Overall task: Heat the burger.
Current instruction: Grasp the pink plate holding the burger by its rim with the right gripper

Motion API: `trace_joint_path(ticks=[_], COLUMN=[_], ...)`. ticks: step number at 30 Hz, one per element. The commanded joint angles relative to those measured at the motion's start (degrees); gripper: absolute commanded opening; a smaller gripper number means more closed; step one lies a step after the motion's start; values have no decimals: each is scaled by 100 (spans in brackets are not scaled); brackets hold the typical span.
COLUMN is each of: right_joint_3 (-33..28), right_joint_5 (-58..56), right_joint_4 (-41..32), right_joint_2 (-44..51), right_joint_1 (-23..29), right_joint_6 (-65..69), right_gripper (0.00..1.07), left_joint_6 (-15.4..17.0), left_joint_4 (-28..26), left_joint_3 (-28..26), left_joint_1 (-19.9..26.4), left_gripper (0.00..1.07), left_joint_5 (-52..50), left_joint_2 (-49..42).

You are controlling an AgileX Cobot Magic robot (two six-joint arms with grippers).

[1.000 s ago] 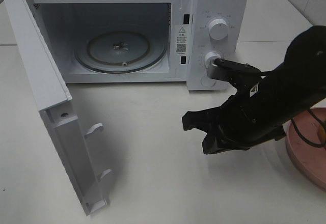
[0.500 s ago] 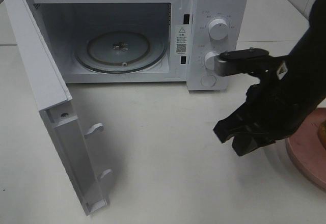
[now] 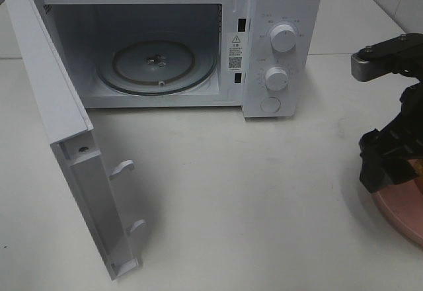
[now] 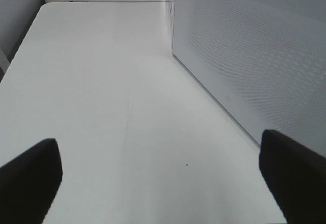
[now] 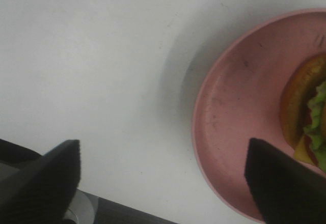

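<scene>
The burger (image 5: 308, 117) lies on its side on a pink plate (image 5: 239, 122); golden bun, green lettuce and a bit of yellow cheese show at the edge of the right wrist view. My right gripper (image 5: 163, 183) is open, its dark fingers spread wide above the table beside the plate's rim. In the high view the right gripper (image 3: 386, 165) hangs over the plate (image 3: 396, 211) at the far right and hides the burger. My left gripper (image 4: 160, 178) is open over bare table and is out of the high view.
A white microwave (image 3: 284, 13) stands at the back, its door (image 3: 59, 106) swung fully open to the left, with the glass turntable (image 3: 157, 66) bare inside. Two knobs (image 3: 283, 38) sit on its right panel. The left wrist view shows a perforated white microwave panel (image 4: 254, 56).
My right arm has swung from in front of the microwave's knobs to the right, ending over the pink plate. Its jaws stayed open.
</scene>
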State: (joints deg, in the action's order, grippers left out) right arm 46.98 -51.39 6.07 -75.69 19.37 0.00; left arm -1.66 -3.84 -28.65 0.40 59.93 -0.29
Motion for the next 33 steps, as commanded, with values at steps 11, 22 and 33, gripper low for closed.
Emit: trace_joint_path(ticks=[11, 22, 33], right_joint_3=[-80, -92, -92], right_joint_5=[40, 476, 1134], right_joint_4=[258, 384, 395], right_joint_2=[-338, -1112, -1770], right_joint_1=[-69, -332, -768], right_joint_6=[264, 527, 613], right_gripper=[100, 97, 94], left_joint_6=[23, 23, 23], left_joint_4=[23, 23, 23], left_joint_3=[17, 17, 17], left_joint_1=[-34, -34, -34], left_gripper=[100, 100, 100], left_joint_5=[-52, -52, -52], left_joint_2=[-143, -143, -143])
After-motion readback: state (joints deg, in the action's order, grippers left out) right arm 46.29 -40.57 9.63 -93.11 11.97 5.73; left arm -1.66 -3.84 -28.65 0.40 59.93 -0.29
